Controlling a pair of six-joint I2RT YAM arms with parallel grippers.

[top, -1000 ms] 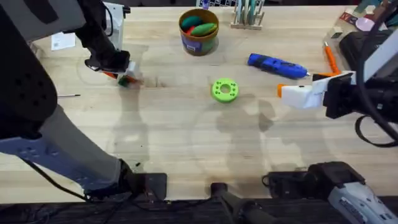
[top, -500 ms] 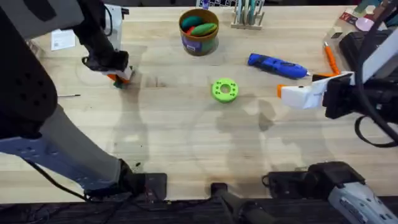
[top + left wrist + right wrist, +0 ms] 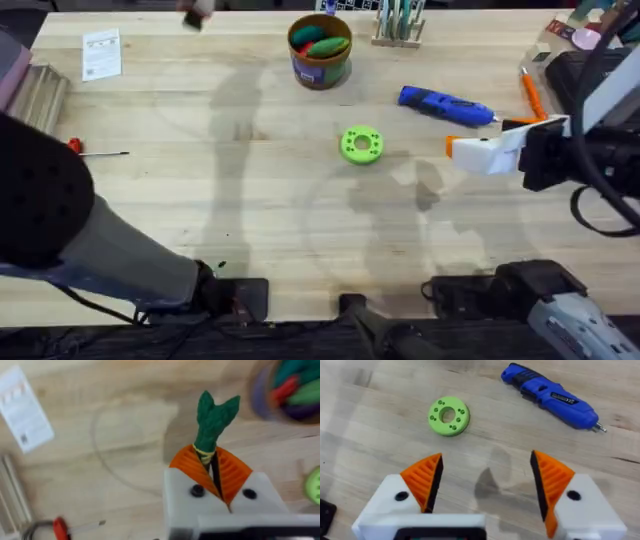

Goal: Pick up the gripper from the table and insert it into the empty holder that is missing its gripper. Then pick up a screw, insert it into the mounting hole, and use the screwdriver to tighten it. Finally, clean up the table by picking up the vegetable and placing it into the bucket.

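Observation:
My left gripper (image 3: 210, 456) is shut on the vegetable (image 3: 215, 415), whose green leafy top sticks out from between the orange pads. In the overhead view the left gripper (image 3: 197, 14) is a blur at the table's far edge, left of the bucket (image 3: 320, 52). The bucket (image 3: 290, 387) holds several coloured vegetables. The blue screwdriver (image 3: 445, 106) lies right of the bucket. My right gripper (image 3: 485, 480) hovers open over bare wood near the screwdriver (image 3: 550, 395); overhead, the right gripper (image 3: 455, 148) points left. The loose gripper, the holder and the screw are out of view.
A green round disc (image 3: 361, 144) with holes lies mid-table. A red-handled tool (image 3: 90, 150) and a paper label (image 3: 101, 54) lie at the left. A slim orange-handled tool (image 3: 530, 92) rests at the far right. My raised left arm (image 3: 60, 220) looms over the near left.
The left arm has lifted off the table's left side with the vegetable and swung high toward the far edge. The right arm has not moved.

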